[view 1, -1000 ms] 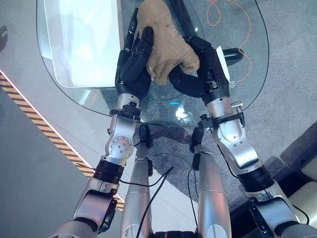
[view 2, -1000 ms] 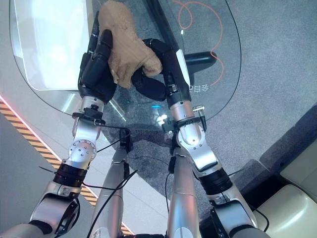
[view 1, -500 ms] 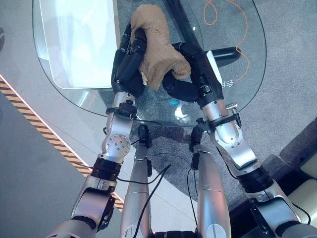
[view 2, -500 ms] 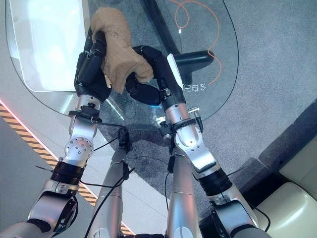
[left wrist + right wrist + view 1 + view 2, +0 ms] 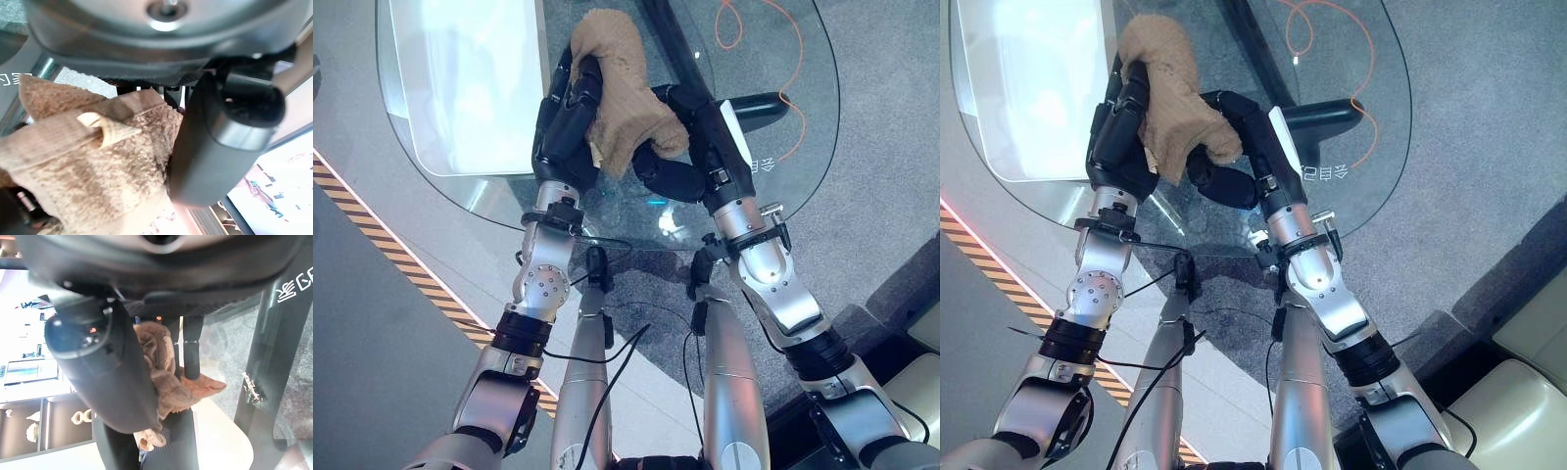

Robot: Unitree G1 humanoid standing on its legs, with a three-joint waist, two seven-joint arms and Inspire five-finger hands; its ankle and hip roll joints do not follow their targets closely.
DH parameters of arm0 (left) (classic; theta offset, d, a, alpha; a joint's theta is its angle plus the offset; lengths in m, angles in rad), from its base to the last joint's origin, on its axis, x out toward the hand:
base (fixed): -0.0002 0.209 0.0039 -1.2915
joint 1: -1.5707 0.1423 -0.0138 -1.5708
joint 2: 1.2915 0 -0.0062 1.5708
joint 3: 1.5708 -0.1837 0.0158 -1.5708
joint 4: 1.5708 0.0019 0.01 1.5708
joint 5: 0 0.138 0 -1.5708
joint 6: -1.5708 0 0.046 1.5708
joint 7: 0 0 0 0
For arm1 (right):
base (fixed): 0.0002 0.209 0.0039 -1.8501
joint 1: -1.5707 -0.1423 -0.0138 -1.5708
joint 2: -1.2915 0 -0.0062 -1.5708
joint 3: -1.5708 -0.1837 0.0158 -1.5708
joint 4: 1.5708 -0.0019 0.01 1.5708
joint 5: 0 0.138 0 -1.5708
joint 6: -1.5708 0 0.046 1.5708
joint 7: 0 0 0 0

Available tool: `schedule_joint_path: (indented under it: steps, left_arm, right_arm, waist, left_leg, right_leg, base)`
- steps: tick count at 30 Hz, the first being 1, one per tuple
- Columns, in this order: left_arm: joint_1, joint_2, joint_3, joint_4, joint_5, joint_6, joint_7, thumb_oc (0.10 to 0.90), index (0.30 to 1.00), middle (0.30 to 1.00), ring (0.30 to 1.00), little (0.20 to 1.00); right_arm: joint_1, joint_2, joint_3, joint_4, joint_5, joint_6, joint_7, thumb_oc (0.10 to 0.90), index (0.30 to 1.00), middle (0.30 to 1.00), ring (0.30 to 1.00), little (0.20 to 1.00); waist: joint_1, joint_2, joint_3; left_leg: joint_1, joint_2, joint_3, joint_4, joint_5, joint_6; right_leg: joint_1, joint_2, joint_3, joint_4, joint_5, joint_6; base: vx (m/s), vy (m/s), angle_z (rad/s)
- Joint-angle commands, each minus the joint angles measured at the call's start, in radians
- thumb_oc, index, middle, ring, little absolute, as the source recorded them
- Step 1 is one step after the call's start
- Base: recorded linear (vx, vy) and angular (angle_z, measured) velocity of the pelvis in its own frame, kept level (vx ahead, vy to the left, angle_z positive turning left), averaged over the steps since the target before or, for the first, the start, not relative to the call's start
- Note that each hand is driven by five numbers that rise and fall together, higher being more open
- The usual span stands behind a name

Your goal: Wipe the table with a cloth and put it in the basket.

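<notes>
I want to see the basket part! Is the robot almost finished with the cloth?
Not yet. The left robot hand and right robot hand both grip the tan cloth, bunched over the glass table. Whether the wiping is finished can't be told. Putting it in the basket is still left.

You have bright, even light from overhead. A broad white tray covers the far left part of the glass table (image 5: 470, 98), and a small glint sits near its near edge. Both wrist views are soft: each hand's bulk is out of focus, and the cloth (image 5: 88, 161) is only partly sharp.
</notes>
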Motion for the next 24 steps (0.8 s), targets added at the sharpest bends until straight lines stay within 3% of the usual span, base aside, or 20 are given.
schedule_joint_path:
  steps: [1,6,8,11,24]
  left_arm:
    - [-0.128,-0.014,-0.041,-0.142,0.044,-0.091,-0.126,0.1,0.3,0.3,0.3,0.2]
    - [-0.129,-0.028,-0.028,-0.14,0.04,-0.153,-0.088,0.1,0.3,0.3,0.3,0.2]
    - [-0.13,-0.039,-0.012,-0.136,0.037,-0.225,-0.055,0.1,0.3,0.3,0.3,0.2]
    - [-0.13,-0.053,0.001,-0.14,0.029,-0.28,-0.048,0.1,0.3,0.3,0.3,0.2]
    - [-0.141,-0.074,0.038,-0.158,0.073,-0.403,0.05,0.1,0.3,0.3,0.3,0.2]
  right_arm:
    - [-0.17,0.06,-0.017,-0.143,0.011,-0.096,0.003,0.8,0.9,0.9,0.9,0.9]
    - [-0.17,0.069,-0.019,-0.138,0.002,-0.098,0.005,0.8,0.9,0.9,0.9,0.9]
    - [-0.173,0.075,-0.022,-0.134,0.0,-0.1,0.001,0.8,0.9,0.9,0.9,0.9]
    - [-0.176,0.082,-0.024,-0.13,-0.007,-0.1,-0.004,0.8,0.9,0.9,0.9,0.9]
    - [-0.188,0.1,-0.028,-0.126,-0.023,-0.083,-0.016,0.8,0.9,0.9,0.9,0.9]
  waist:
    - [0.02,-0.026,-0.028]
    - [0.021,-0.026,-0.028]
    - [0.024,-0.027,-0.028]
    - [0.027,-0.028,-0.028]
    - [0.033,-0.027,-0.028]
  left_leg:
    - [0.006,-0.088,0.092,0.059,-0.083,0.099]
    - [0.01,-0.088,0.091,0.055,-0.082,0.098]
    - [0.009,-0.088,0.089,0.056,-0.082,0.097]
    - [0.005,-0.088,0.087,0.057,-0.082,0.096]
    - [0.001,-0.089,0.084,0.058,-0.081,0.091]
  right_leg:
    - [0.039,0.117,0.025,-0.122,0.062,-0.008]
    - [0.042,0.117,0.024,-0.121,0.06,-0.009]
    - [0.041,0.117,0.022,-0.119,0.056,-0.01]
    - [0.039,0.115,0.019,-0.117,0.054,-0.011]
    - [0.035,0.115,0.015,-0.111,0.047,-0.014]
  base:
    - [0.0,0.0,0.0]
    - [0.0,0.0,0.0]
    - [0.0,-0.016,0.0]
    - [0.0,0.0,0.0]
    - [0.0,0.0,0.0]
